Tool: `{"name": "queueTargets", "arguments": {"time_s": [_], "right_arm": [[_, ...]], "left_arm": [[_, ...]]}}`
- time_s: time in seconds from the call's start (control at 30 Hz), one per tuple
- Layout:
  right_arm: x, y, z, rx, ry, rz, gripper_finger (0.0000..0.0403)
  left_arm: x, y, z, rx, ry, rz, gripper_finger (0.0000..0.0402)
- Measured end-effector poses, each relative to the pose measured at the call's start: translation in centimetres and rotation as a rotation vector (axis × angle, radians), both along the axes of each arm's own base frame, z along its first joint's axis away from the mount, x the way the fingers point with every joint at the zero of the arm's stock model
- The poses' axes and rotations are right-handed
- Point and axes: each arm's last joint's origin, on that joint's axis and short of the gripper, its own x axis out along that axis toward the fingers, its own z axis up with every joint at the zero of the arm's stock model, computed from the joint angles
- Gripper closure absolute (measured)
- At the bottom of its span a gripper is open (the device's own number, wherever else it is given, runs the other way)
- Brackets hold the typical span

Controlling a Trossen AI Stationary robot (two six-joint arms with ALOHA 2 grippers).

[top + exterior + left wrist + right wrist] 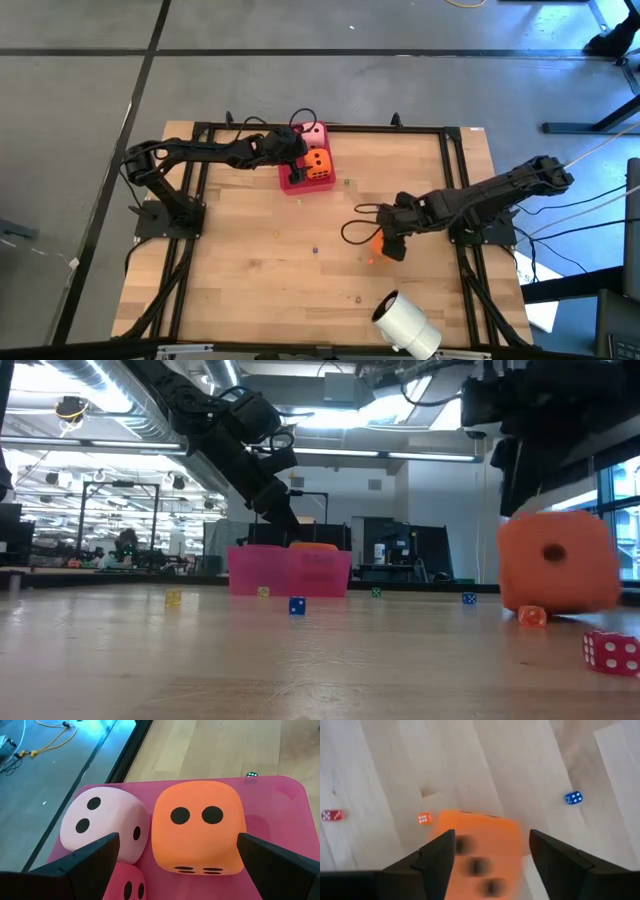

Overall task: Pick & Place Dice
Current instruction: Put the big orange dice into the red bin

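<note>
A pink tray at the table's far middle holds a pale pink die, an orange die and a red die. My left gripper hovers open above them, its fingers wide apart and touching none. Toward the table's right, my right gripper points steeply down, part open above a second orange die, which also shows in the high view. The orange die is loose below my right gripper's two parted fingers. The fingers come from above, pointing steeply down. The die sits upright below the gripper and appears a little above the wood.
A white roll lies near the front edge, right of middle. Tiny dice are scattered on the wood: blue, red, orange, yellow and green. A black frame borders the table.
</note>
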Motion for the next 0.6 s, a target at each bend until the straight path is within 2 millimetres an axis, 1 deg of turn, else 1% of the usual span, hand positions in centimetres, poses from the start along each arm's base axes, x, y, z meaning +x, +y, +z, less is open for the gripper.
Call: {"name": "queueTargets", "arguments": {"time_s": [0.07, 0.13, 0.23, 0.37, 0.5, 0.6], "right_arm": [[0.0, 0.0, -0.2, -0.003, 0.004, 0.000, 0.0167], [0.0, 0.1, -0.9, -0.003, 0.036, 0.002, 0.0175], [0.2, 0.5, -1.9, 0.045, 0.090, -0.012, 0.0172], [0.6, 1.0, -2.5, 0.059, 0.116, -0.010, 0.0146], [0.6, 1.1, -2.6, 0.061, 0.117, -0.008, 0.0115], [0.6, 1.1, -2.6, 0.061, 0.122, -0.019, 0.0100]], "left_arm": [[0.0, 0.0, 0.0, 0.000, 0.000, -0.001, 0.0002], [0.0, 0.0, 0.0, 0.000, -0.001, -0.001, 0.0002], [0.0, 0.0, 0.0, 0.000, -0.001, 0.000, 0.0002], [0.0, 0.0, 0.0, -0.020, -0.011, 0.013, 0.0002], [0.0, 0.0, 0.0, -0.049, -0.030, 0.036, 0.0002], [0.0, 0.0, 0.0, -0.063, -0.039, 0.047, 0.0002]]}}
